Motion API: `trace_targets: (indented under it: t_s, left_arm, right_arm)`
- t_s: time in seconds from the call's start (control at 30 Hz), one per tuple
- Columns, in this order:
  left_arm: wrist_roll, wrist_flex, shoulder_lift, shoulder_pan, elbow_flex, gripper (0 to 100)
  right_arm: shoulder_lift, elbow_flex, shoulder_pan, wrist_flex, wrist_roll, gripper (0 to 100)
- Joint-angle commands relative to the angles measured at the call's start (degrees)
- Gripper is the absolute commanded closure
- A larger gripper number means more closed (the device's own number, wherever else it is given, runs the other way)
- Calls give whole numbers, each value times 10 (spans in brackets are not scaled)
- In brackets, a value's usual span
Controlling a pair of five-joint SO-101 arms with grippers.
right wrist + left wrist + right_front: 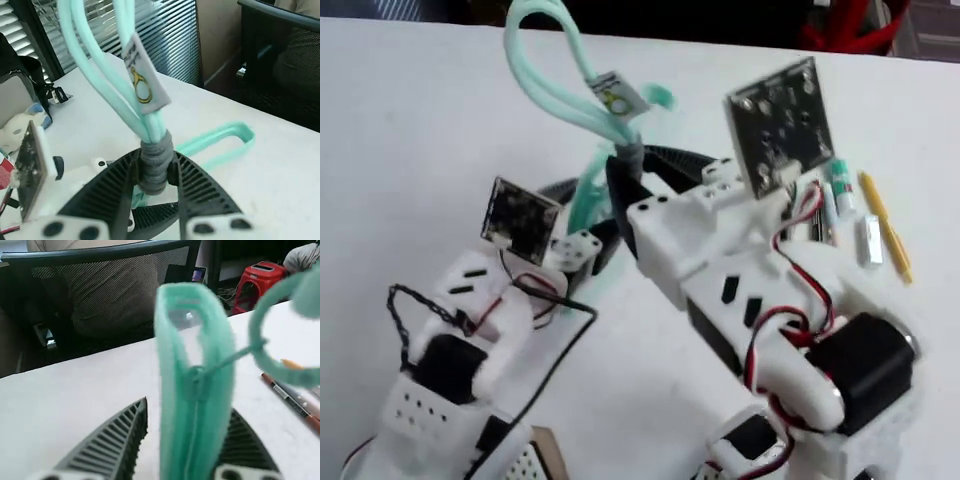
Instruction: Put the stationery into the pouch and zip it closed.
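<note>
Pouch (196,390) tight within left end effector (188,407); strap (82,50) with yellow-marked tag (145,80) tight within right end effector (155,160).

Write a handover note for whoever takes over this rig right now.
Left gripper: around the mint pouch at its zipper edge; grip unclear.
Right gripper: shut on the grey wrap of the pouch's strap, which stands upright.
Done: pouch secured by its strap.
Left: yellow pencil, pens and other stationery lie on the table beside the right arm; load them, then zip closed.
</note>
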Motion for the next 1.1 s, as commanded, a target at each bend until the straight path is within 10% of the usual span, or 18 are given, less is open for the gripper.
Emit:
trace_targets:
  t_s: [0.0, 1.07]
  left_arm:
    - [18, -89, -9, 33, 47, 906]
    - [-18, -57, -10, 41, 122, 978]
  right_arm:
    - [6, -21, 12, 2, 4, 981]
    - [101, 41, 153, -182, 6, 981]
